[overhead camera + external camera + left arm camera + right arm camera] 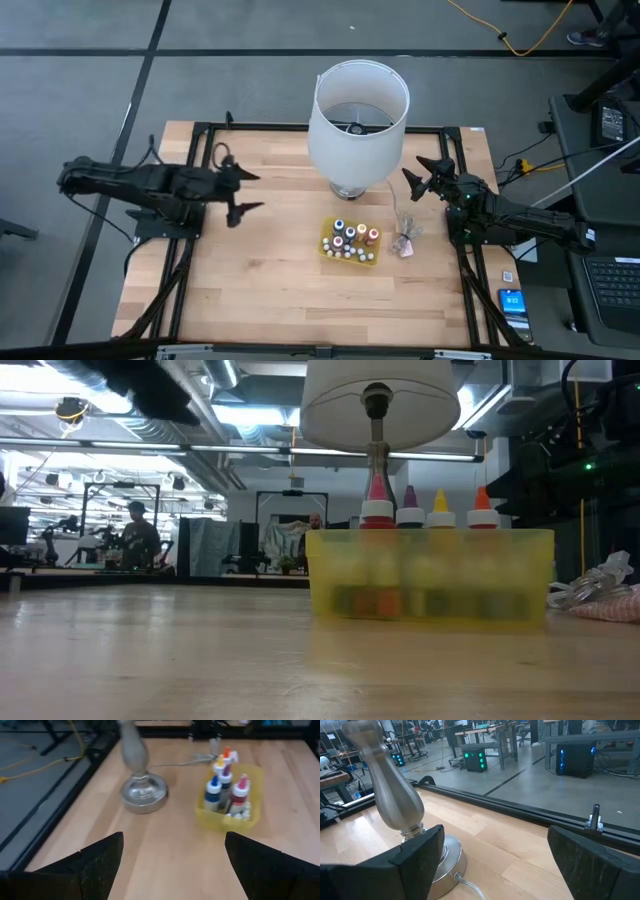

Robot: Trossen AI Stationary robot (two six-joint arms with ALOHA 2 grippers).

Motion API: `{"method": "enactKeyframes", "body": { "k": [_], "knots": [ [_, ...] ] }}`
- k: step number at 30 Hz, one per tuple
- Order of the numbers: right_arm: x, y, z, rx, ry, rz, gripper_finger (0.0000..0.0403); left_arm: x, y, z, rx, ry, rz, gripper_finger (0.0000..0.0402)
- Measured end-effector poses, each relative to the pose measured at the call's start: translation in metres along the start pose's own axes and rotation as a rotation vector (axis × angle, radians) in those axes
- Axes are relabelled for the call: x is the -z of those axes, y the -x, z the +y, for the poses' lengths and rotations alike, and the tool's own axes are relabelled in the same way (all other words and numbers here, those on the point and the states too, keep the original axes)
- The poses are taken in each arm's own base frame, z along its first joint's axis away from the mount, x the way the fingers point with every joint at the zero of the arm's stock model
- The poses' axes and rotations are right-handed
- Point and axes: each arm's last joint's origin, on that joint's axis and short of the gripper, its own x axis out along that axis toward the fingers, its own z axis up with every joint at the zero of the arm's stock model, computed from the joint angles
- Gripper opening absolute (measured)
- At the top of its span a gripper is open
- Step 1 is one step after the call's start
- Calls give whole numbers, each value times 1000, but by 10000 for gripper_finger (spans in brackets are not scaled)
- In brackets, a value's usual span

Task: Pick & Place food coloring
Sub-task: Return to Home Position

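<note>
The food coloring (350, 240) is a cluster of tiny bottles standing in a flat yellow tray (328, 252) near the table's middle; in the low view (428, 512) red, purple, yellow and orange tops rise above the tray wall. In the left wrist view the bottles (227, 790) stand ahead of the fingers. My left gripper (240, 194) hovers open over the table's left part, well short of the tray. My right gripper (418, 175) waits open at the right, beside the lamp.
A table lamp with a white shade (358, 115) and silver base (144, 795) stands behind the tray, its cord trailing right. The cord's bundled clear coils lie right of the tray. Bare wood lies along the near side.
</note>
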Motion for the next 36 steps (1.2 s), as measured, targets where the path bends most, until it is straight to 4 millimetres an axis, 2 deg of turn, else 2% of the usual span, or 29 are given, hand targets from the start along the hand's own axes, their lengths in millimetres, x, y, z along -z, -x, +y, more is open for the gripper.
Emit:
{"method": "enactKeyframes", "body": {
  "k": [10,20,29,36],
  "knots": [
    [0,0,0,0,-1,0,355,47,23,26,-86,138,-125,345],
    [0,0,0,0,-1,0,355,82,20,28,-88,162,-236,345],
    [0,0,0,0,-1,0,355,95,22,35,-207,189,-414,345],
    [0,0,0,0,0,0,355,110,17,35,-190,194,-443,345]
  ]
}}
